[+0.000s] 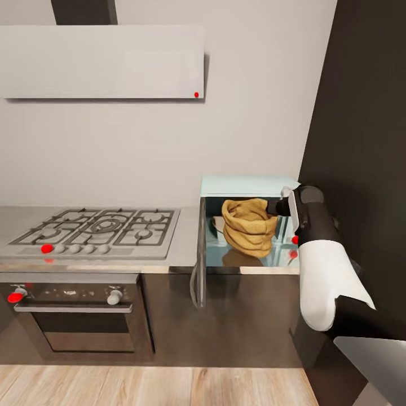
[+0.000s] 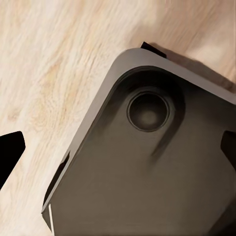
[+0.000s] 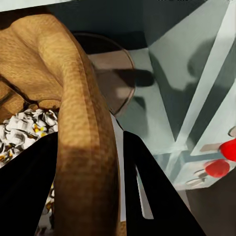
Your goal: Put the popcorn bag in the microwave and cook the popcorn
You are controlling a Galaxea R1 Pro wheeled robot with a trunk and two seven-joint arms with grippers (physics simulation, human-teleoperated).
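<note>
Right wrist view: the right gripper (image 3: 91, 196) clamps the popcorn bag (image 3: 73, 113) rim inside the microwave (image 1: 248, 186). A careless pull risks tipping it, spilling popcorn (image 3: 22, 130); the left gripper's state I cannot tell

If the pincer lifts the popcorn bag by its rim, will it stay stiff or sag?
The popcorn bag will probably sag: its paper wall looks crumpled and slumped. It is likely light, holding only white popped kernels. Tilting may spill them, since the top is open.

The right gripper (image 1: 276, 207) is at the right side of the crumpled tan-brown popcorn bag (image 1: 248, 225) inside the pale mint-blue microwave (image 1: 248, 186), and its jaws are showing there; in the right wrist view the bag's rim (image 3: 83, 147) is hiding the gap between the dark fingers (image 3: 152, 196); the frame edge is cutting off the white popped kernels (image 3: 24, 128).
</note>
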